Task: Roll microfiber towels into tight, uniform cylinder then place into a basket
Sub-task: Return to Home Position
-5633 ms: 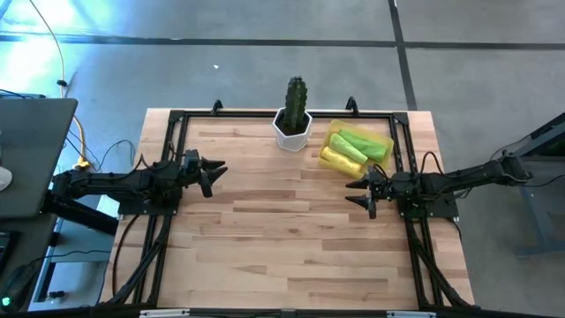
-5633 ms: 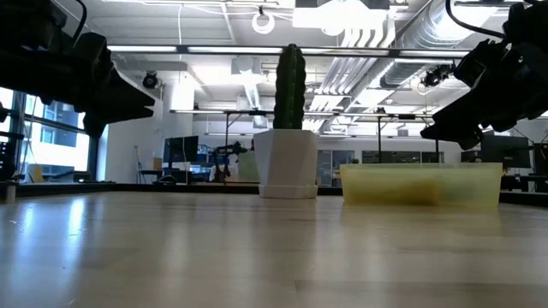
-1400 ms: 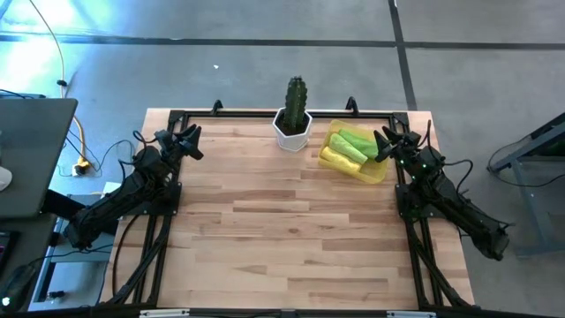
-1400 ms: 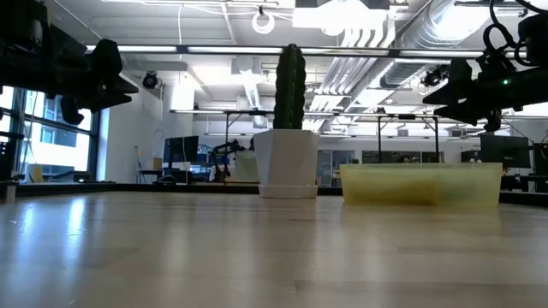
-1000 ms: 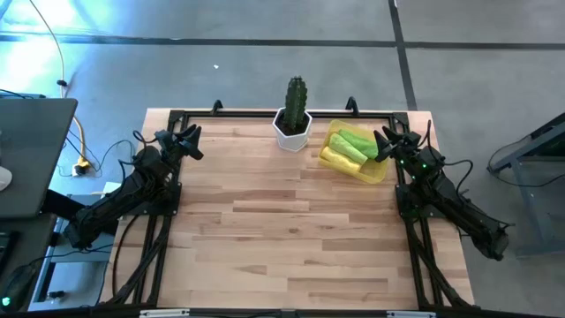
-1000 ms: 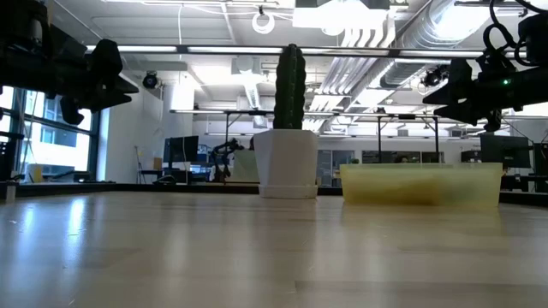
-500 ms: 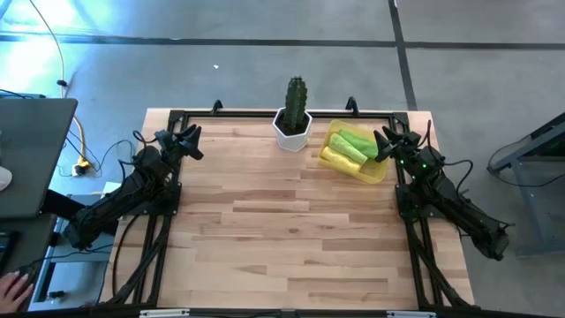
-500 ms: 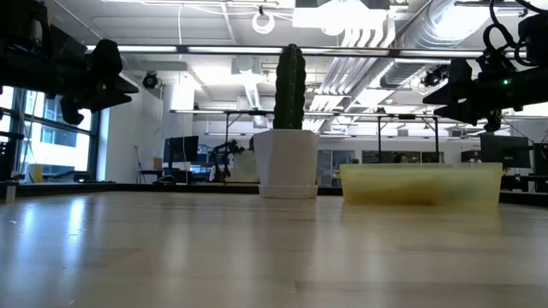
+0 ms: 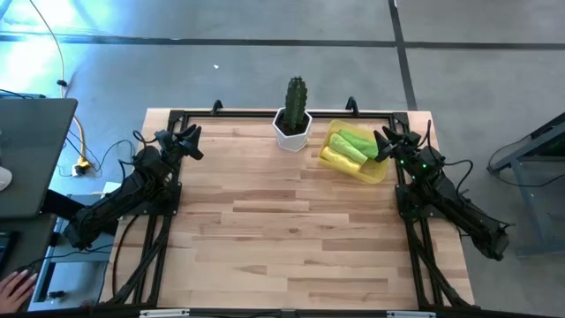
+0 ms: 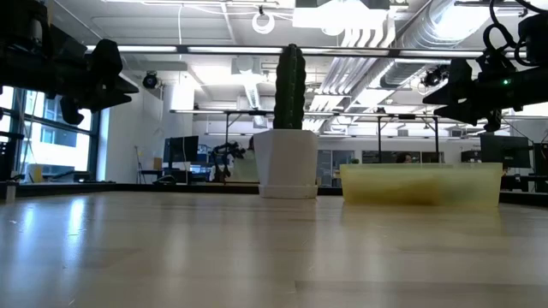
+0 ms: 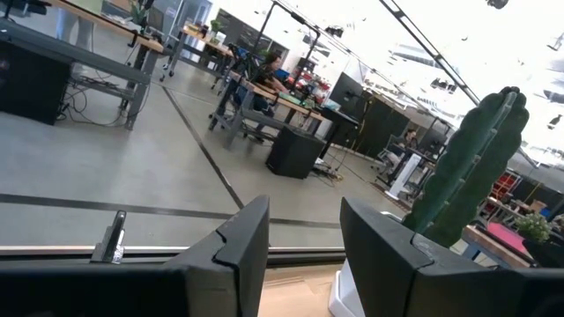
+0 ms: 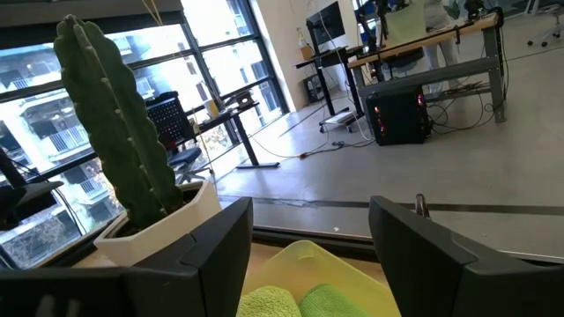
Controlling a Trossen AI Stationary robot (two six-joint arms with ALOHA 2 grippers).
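The pale yellow basket [image 9: 378, 170] stands at the table's far right. In it lie three rolled towels: two lime-green [image 9: 357, 142] and one bright yellow [image 9: 340, 159]; green rolls also show in the right wrist view [image 12: 304, 299]. My left gripper [image 9: 191, 142] is open and empty, raised at the far left corner. My right gripper [image 9: 383, 143] is open and empty, raised at the basket's right rim. In the low view the basket [image 10: 419, 184] stands right of the cactus pot.
A cactus in a white hexagonal pot [image 9: 293, 119] stands at the far edge, just left of the basket. A black metal frame [image 9: 265, 115] runs along the table's far and side edges. A person's hand [image 9: 13, 284] shows off the table at the near left.
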